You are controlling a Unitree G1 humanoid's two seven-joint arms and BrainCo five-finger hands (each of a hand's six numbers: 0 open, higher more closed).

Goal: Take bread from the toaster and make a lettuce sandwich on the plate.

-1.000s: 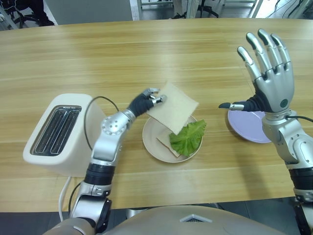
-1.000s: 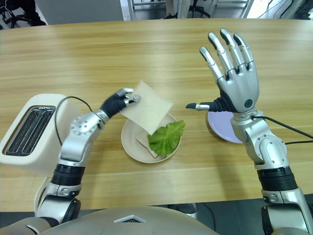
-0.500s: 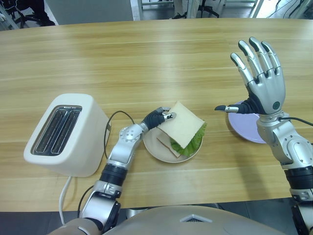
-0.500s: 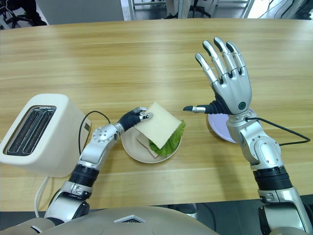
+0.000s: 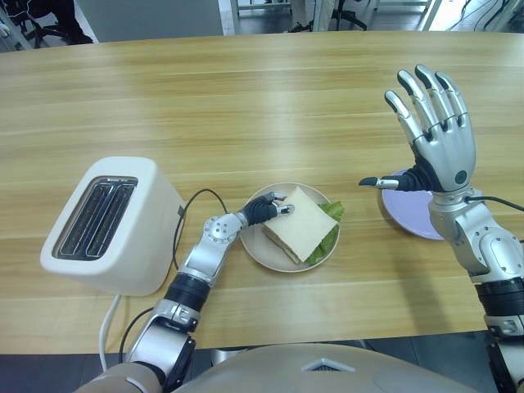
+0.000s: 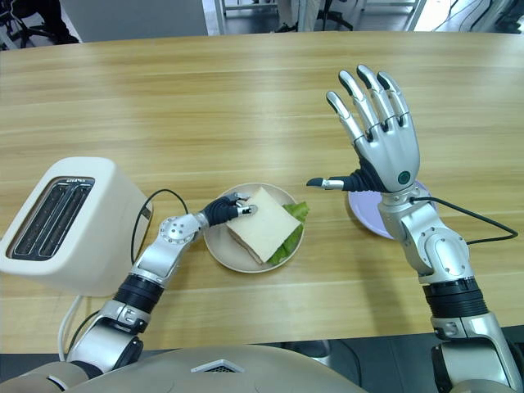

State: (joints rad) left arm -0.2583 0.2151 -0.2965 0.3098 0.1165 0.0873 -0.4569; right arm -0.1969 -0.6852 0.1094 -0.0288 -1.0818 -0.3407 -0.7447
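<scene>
Counts: one toaster (image 5: 102, 223), two plates, two bread slices, one lettuce leaf, two hands.

The toaster is a cream, rounded plastic box with two long dark slots on top. It stands at the left of the wooden bench (image 5: 246, 98), which has a pale, streaky grain. One thin black cable (image 5: 193, 199) loops from my left arm and one white cord (image 5: 106, 315) hangs off the bench edge.

The beige plate (image 5: 252, 247) is round, matte and shallow, and sits just right of the toaster. The sandwich is stacked on it. The top bread slice (image 5: 299, 223) is a square, pale, smooth slab lying tilted. The crinkly green lettuce (image 5: 332, 213) peeks out along its right edge. The bottom slice (image 5: 277, 240) shows only as a thin edge underneath.

My left hand (image 5: 264, 208) has dark fingers and a silver wrist. It rests over the plate's left rim with its fingers pinched narrow on the top bread slice's corner.

The purple plate (image 5: 409, 217) is round and glossy, well to the right of the beige one.

My right hand (image 5: 434, 135) is metallic grey. It is raised above the purple plate with its palm forward and fingers spread wide, and it holds nothing.
</scene>
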